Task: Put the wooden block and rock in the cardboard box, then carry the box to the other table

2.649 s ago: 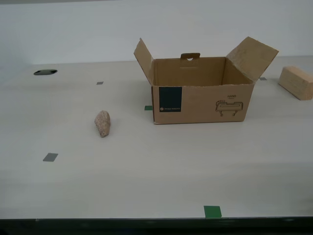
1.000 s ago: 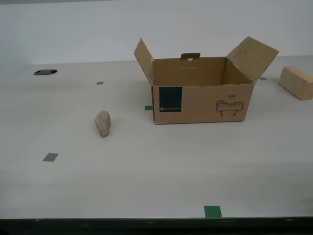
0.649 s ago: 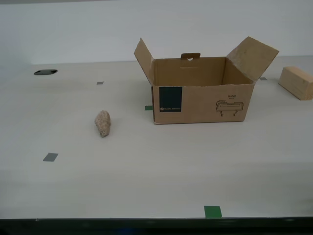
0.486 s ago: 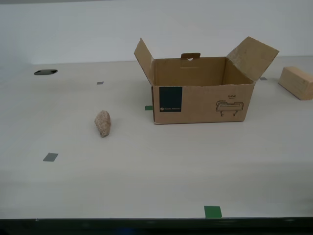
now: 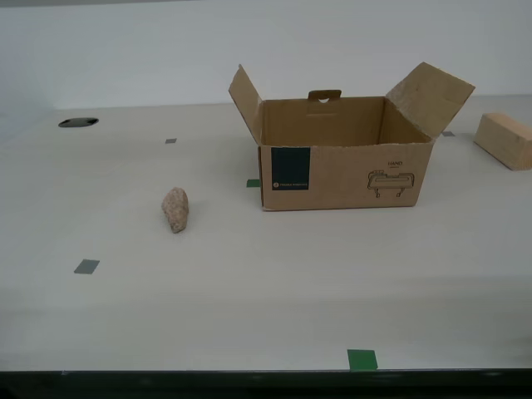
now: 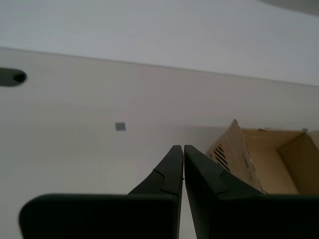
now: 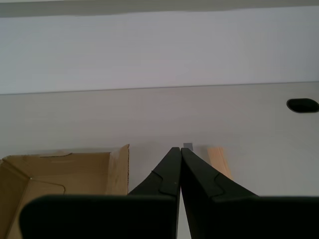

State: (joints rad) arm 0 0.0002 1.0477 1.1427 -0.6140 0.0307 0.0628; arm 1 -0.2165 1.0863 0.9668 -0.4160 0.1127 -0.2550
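The cardboard box (image 5: 345,158) is being carried by the tabletop (image 5: 249,299), standing open at the top. The rock (image 5: 174,209) is lying to the exterior view's left of the box and nearer the camera, while the wooden block (image 5: 504,140) is lying at the exterior view's right edge, apart from the box.

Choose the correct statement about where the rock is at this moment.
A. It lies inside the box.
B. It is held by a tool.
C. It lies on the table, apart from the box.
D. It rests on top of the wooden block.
C: the rock lies on the table, apart from the box, toward the exterior view's left.
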